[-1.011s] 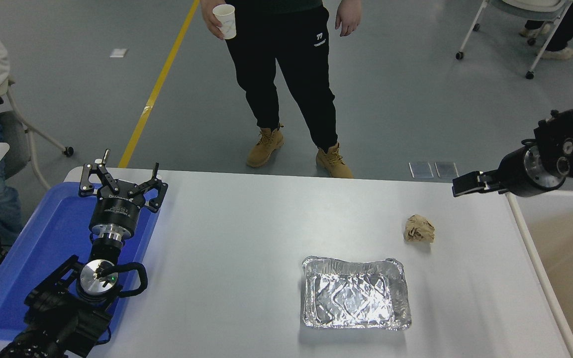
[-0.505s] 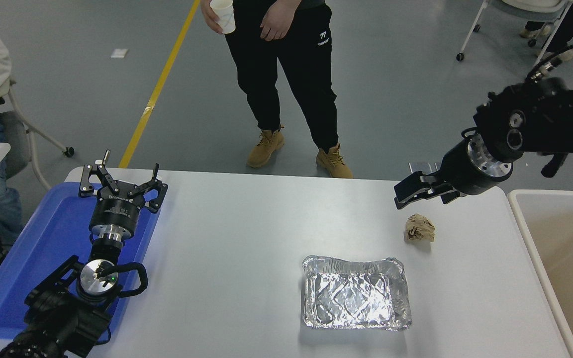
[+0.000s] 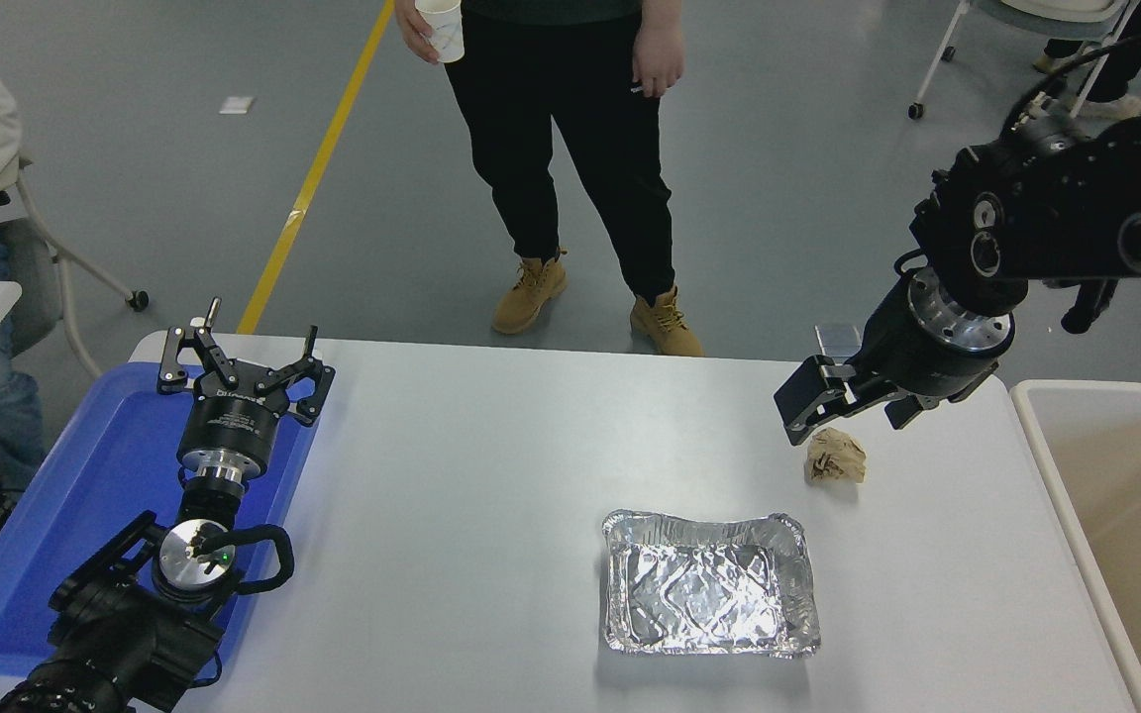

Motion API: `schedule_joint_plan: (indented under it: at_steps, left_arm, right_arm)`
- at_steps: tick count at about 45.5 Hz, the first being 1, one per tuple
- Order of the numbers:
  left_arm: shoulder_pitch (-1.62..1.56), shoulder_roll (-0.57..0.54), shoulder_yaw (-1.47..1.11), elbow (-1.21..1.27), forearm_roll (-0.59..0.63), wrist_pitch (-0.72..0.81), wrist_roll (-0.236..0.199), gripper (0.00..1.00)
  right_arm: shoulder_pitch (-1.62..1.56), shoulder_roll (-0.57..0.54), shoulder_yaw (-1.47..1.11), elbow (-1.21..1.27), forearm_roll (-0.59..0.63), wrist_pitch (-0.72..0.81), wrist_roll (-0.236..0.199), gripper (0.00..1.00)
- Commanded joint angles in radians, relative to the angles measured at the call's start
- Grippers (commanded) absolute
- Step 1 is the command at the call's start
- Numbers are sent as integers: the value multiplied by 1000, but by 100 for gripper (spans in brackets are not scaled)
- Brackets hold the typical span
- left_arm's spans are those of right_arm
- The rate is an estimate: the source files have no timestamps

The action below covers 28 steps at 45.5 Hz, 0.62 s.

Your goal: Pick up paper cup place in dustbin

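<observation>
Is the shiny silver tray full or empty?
Empty. The foil tray on the table shows only its bare crinkled bottom; the brown paper wad lies outside it.

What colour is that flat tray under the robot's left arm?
Bright blue; the tray shows clearly in the head view, lower left.

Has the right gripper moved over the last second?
Yes. The right gripper has swung in from the right edge, leftward and up, and now hangs high above the brown paper wad.
</observation>
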Motion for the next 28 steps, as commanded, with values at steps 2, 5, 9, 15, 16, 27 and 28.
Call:
schedule_joint_plan:
  at_steps: [2,5,9,15,16,27,28]
  left_arm:
    - [0,0,0,0,0,0,-1,100]
    - [0,0,0,0,0,0,-1,100]
    - [0,0,0,0,0,0,-1,100]
    - [0,0,0,0,0,0,-1,100]
    - [0,1,0,0,0,0,-1,100]
    - [0,0,0,0,0,0,-1,100]
    - [0,0,0,0,0,0,-1,100]
  right_arm:
    - [97,46,-28,49,130,2,0,100]
    - [123,71,-30,66,149,2,0,100]
    - [135,109,-30,66,212,1,0,100]
    - [135,148,-28,63,232,-3,3,100]
    - [135,148,-28,63,232,-3,3,100]
    - [132,166,-25,61,231,-3,5,100]
    - [132,166,-25,61,231,-3,5,100]
